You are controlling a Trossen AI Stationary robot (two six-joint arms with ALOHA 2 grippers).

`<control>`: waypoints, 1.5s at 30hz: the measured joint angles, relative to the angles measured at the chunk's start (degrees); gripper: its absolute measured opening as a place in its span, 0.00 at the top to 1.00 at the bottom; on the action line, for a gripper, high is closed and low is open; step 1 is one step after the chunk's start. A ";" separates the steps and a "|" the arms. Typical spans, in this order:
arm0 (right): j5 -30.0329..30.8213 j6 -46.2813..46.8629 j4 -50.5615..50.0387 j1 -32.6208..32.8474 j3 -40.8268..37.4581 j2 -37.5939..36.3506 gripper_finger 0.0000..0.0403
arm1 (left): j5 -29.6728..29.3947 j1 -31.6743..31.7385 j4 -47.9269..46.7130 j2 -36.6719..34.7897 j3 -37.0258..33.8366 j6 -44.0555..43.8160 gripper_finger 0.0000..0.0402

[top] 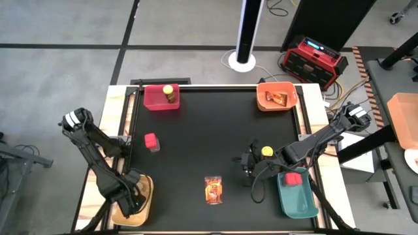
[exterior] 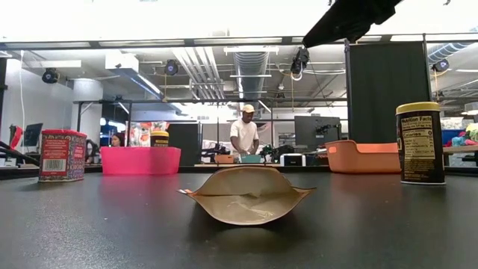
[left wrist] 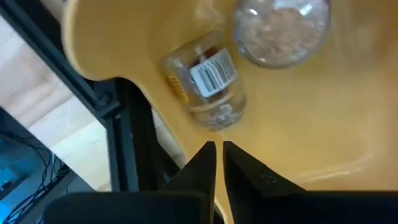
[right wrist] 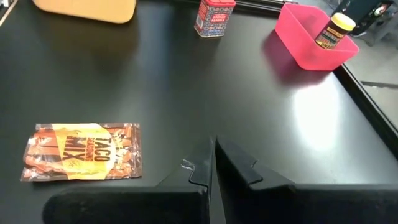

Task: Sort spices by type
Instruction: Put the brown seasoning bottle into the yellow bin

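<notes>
Both sets of jaws pressed together, nothing between them. Left gripper point(left wrist: 216, 163) hangs over the yellow bin point(top: 145, 196) at the table's near left corner; right gripper point(right wrist: 211, 163) sits low over the black table point(top: 215, 137), beside the teal bin point(top: 297, 199).

Materials: table top matte black, framed in pale wood. Bins are smooth moulded plastic with rounded corners.

Contents:
- Yellow bin: two small clear round jars, one lying on its side point(left wrist: 205, 81) with a barcode label, one seen end-on point(left wrist: 280, 28) with pale granules inside.
- Teal bin: a red blocky tin point(top: 293, 178).
- Pink bin point(top: 157, 101), far left: a dark jar with yellow lid point(top: 168, 93), upright.
- Orange bin point(top: 268, 102), far right: an orange-brown packet point(top: 276, 98).

Loose on the table: a second red tin point(top: 151, 141) at left, a flat glossy taco-mix packet point(top: 213, 189) near the front centre, a second yellow-lidded jar point(top: 266, 152) just beside the right gripper.

Beyond the table: a person point(exterior: 243, 134) stands in the room.
</notes>
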 joint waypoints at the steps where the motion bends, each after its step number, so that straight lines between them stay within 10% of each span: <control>1: 0.01 0.07 0.06 0.00 0.00 0.00 0.97 | 0.00 0.00 -0.34 0.00 0.00 -0.21 0.95; 17: 0.02 1.65 0.38 0.26 0.00 0.00 0.97 | -5.93 -0.02 -0.31 0.00 0.05 5.11 0.61; 45: -0.07 2.18 0.36 0.26 0.00 0.00 0.97 | -4.38 0.00 3.91 4.24 -1.33 8.83 0.59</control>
